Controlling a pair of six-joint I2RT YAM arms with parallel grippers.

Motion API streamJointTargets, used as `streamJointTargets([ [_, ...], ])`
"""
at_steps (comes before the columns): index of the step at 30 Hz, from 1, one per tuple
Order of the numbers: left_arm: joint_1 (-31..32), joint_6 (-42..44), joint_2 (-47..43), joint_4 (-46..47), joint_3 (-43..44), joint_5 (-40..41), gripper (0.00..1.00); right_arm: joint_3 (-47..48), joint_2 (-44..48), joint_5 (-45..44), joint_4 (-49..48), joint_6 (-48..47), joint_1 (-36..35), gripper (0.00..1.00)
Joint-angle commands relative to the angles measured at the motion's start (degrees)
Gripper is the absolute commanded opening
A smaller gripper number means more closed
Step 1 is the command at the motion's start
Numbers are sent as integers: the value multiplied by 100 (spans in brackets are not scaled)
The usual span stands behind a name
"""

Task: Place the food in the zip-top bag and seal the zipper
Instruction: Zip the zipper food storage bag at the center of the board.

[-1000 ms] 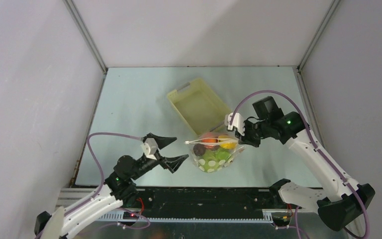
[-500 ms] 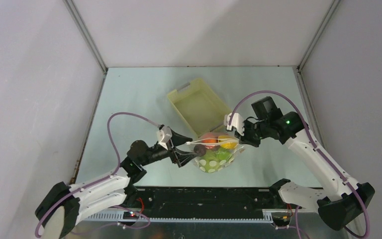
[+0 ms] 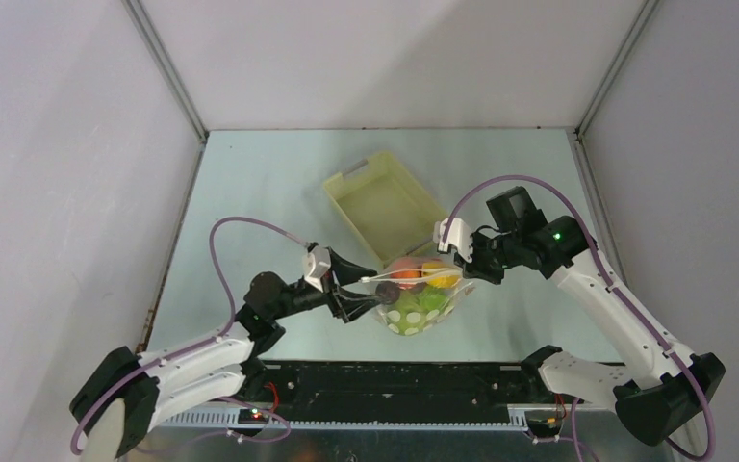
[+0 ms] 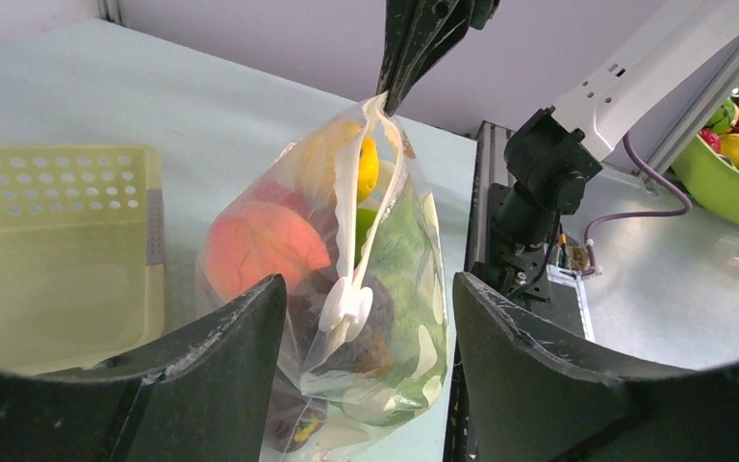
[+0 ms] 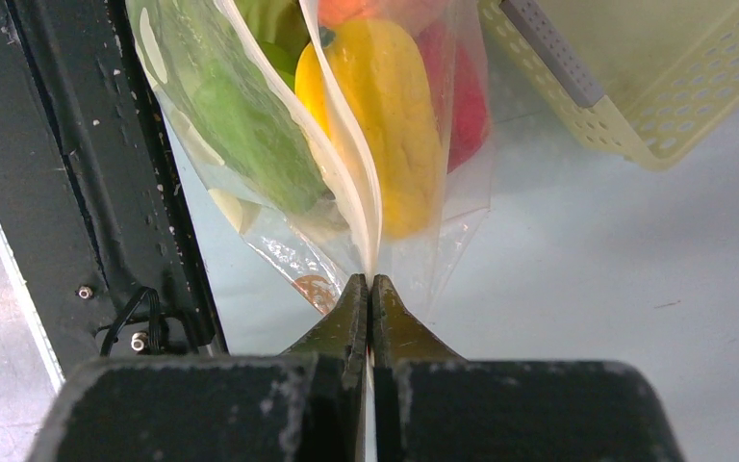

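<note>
One zip-top bag (image 3: pixel 409 310): right gripper (image 5: pixel 369 287) tight on its zipper (image 4: pixel 351 207), left gripper (image 4: pixel 368 285) wide astride it.

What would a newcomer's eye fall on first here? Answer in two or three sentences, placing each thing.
A dotted clear bag stuffed with bright toy fruit is held upright near the table's near edge, pinched at one end of its mouth by the right gripper. The left gripper, fingers open, straddles the white slider at the other end. A pale yellow basket sits just behind.
</note>
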State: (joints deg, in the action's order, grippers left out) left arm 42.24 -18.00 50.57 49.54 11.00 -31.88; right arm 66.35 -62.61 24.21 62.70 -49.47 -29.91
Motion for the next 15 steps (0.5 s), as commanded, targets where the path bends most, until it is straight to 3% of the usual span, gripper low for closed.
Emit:
streamJointTargets([
  [1, -39, -17, 213, 431, -97, -61, 70, -8, 37, -108, 17, 131, 5, 0],
  [7, -32, -183, 661, 844, -139, -52, 65, -6, -32, -169, 19, 203, -5, 0],
  [15, -37, -396, 1073, 1405, -66, -317, 43, -7, -101, -218, 25, 229, 10, 0],
])
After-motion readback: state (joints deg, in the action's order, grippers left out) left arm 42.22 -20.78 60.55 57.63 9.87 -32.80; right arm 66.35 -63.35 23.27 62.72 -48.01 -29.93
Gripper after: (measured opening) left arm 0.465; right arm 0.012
